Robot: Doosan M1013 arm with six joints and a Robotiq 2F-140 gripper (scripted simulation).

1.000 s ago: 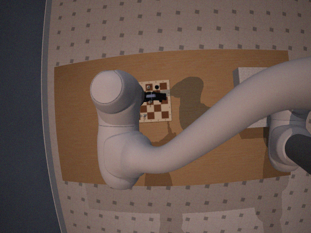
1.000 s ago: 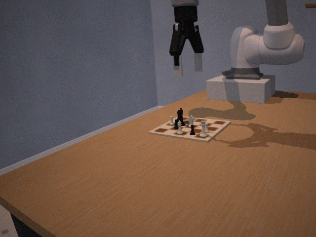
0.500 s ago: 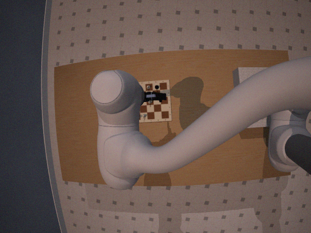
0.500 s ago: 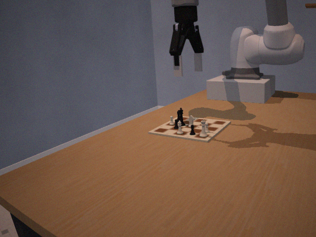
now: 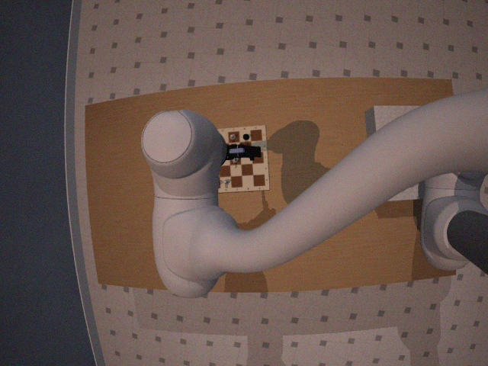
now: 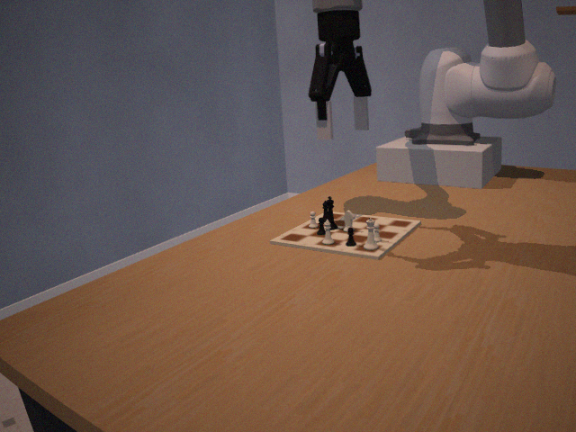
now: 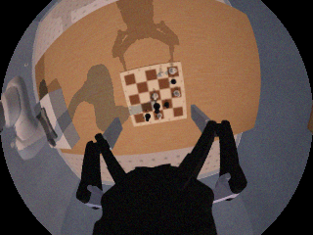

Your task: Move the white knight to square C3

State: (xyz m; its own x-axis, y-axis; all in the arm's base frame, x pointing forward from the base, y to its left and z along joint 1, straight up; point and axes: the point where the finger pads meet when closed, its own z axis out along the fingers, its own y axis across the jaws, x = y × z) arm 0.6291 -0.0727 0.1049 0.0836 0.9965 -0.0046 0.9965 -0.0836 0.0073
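Observation:
A small chessboard (image 6: 346, 233) lies on the wooden table; it also shows in the overhead view (image 5: 243, 158) and in the wrist view (image 7: 155, 93). The white knight (image 6: 348, 219) stands upright near the board's middle, among several white and black pieces. A tall black piece (image 6: 329, 211) stands just left of it. My gripper (image 6: 342, 125) hangs high above the board, fingers pointing down, open and empty. In the overhead view the gripper (image 5: 240, 152) covers part of the board, and the arm hides the board's left edge. The square labels are too small to read.
The robot's base stands on a white block (image 6: 437, 161) at the far right of the table. A wall runs behind the table's left edge. The arm's shadow falls on the table to the right of the board.

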